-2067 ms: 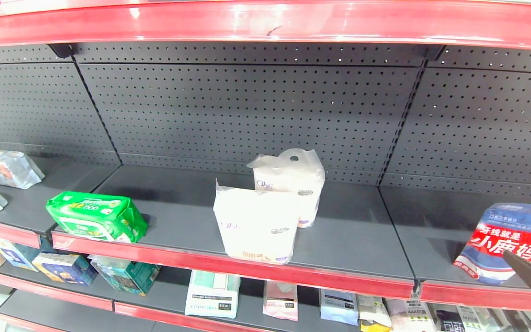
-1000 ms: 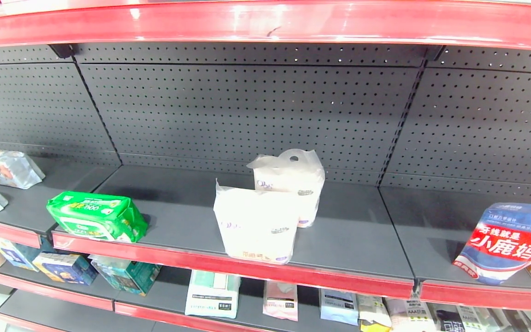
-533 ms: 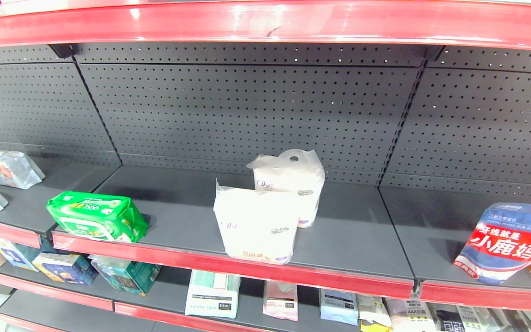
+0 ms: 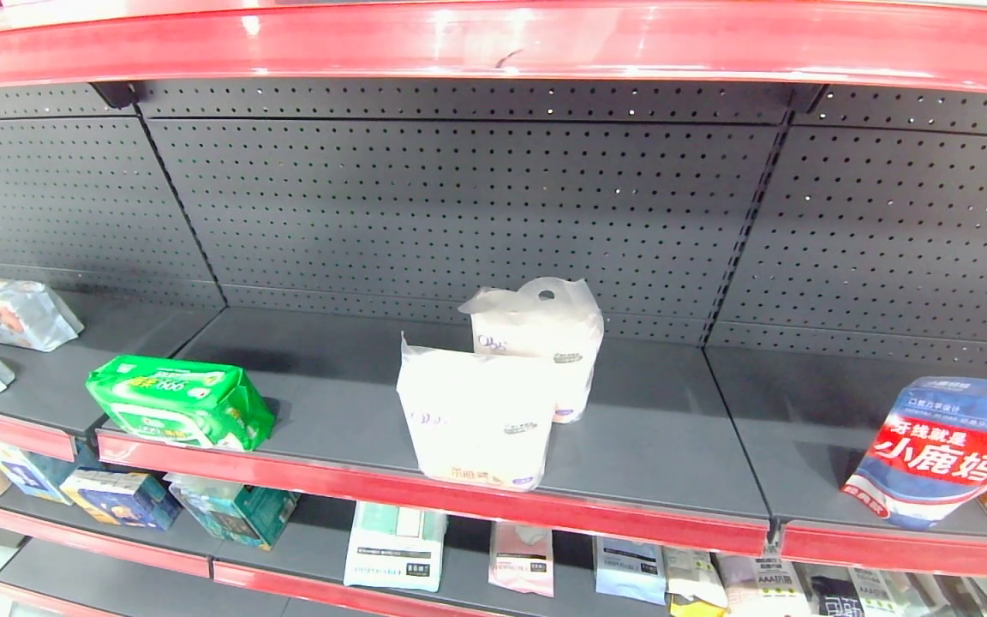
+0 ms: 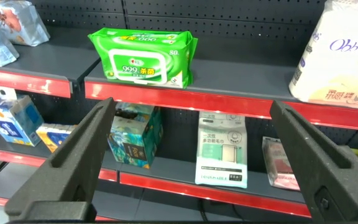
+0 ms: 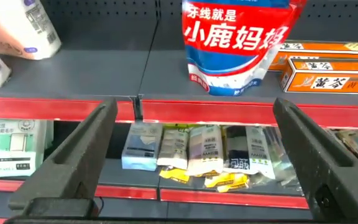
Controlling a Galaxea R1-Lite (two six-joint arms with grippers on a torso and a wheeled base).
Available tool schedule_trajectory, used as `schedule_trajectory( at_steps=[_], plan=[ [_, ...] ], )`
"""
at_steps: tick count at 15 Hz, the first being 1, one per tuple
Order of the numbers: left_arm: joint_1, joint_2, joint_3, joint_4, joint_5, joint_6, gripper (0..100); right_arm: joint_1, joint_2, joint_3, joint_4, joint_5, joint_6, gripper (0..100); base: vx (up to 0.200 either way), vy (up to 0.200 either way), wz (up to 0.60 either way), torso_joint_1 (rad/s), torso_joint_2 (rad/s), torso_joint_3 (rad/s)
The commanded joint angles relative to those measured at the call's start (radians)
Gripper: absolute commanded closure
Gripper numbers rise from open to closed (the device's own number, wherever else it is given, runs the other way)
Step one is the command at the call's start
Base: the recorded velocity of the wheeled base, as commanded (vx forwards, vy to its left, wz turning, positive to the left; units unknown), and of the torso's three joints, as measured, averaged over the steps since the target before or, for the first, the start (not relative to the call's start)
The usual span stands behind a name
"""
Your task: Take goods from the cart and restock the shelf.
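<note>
The left gripper (image 5: 191,104) has its jaws spread wide, holding nothing and touching nothing; it hangs in front of the shelf (image 4: 648,437), facing the one green pack (image 5: 143,57). The right gripper (image 6: 194,102) is likewise released, jaws far apart and bare, facing the one red-and-blue pouch (image 6: 235,43). The goods sit on the dark shelf with the red lip. Two white packs stand in the middle bay: the front pack (image 4: 472,420) at the lip and the rear pack (image 4: 545,338) just behind it. The green pack lies near the lip at that bay's left end, well apart from them. The pouch leans upright in the right bay, with two orange boxes (image 6: 328,81) one behind the other just beside it. Two pale bags (image 4: 5,308) lie in the left bay. On the tier below, boxes and small packets stand in a row, too many and too crowded to count
</note>
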Motion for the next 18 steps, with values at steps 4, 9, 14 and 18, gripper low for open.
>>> schedule_trajectory(
  at_steps=[4, 9, 14, 18],
  plan=[
    [0.001, -0.001, 0.000, 0.000, 0.000, 0.000, 0, 0.000, 0.006, 0.000, 0.000, 0.000, 0.000, 0, 0.000, 0.000, 0.00, 0.000, 0.00, 0.000],
    [0.001, -0.001, 0.000, 0.000, 0.000, 0.000, 0, -0.001, 0.006, 0.000, 0.000, 0.000, 0.000, 0, 0.000, 0.000, -0.48, 0.004, 0.00, 0.003],
    [0.001, -0.001, 0.000, 0.000, 0.000, 0.000, 0, 0.000, 0.006, 0.000, 0.000, 0.000, 0.000, 0, 0.000, 0.000, -0.60, 0.005, 0.00, 0.002],
    [0.001, 0.001, 0.002, 0.000, 0.000, 0.000, 0, 0.000, 0.006, 0.000, 0.001, 0.000, 0.000, 0, 0.000, 0.000, -0.15, 0.002, 0.00, -0.001]
  ],
)
